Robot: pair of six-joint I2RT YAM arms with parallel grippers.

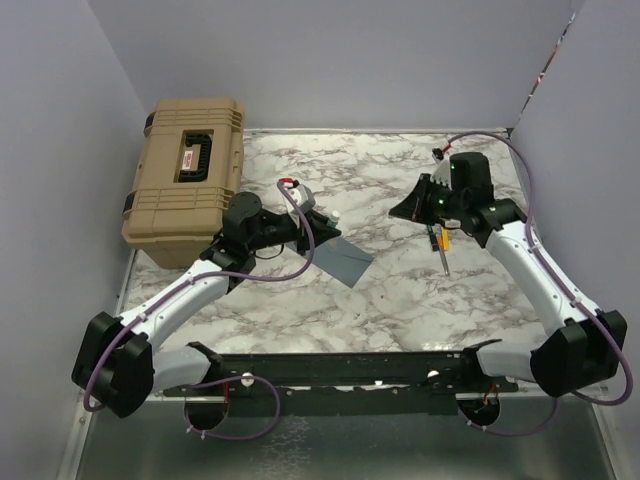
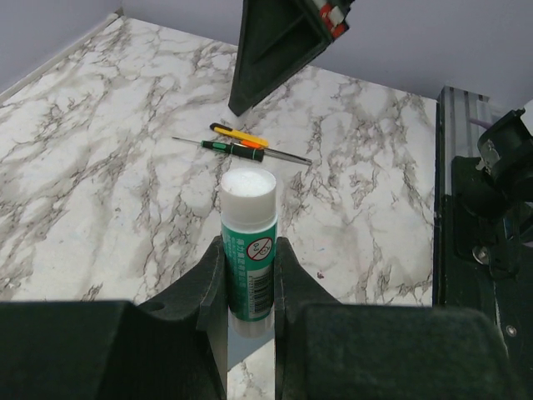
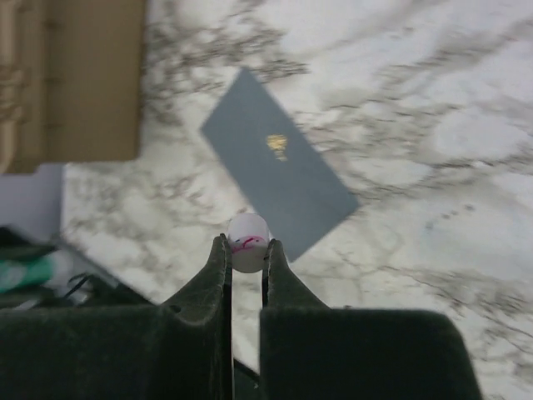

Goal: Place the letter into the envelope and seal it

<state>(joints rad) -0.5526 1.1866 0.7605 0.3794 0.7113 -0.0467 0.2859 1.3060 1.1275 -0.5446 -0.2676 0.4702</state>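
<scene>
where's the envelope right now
In the top view the envelope lies flat on the marble table, left of centre, just beside the left gripper, right of the tan hard case.

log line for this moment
left fingers: shut on glue stick | right fingers: shut on small white piece | envelope: flat on table

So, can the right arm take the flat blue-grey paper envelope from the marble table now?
Probably not yet. The way to the envelope looks free, but the right gripper is shut on a small white round piece, and the left gripper, holding a green-labelled glue stick, hangs close at the envelope's edge.
</scene>
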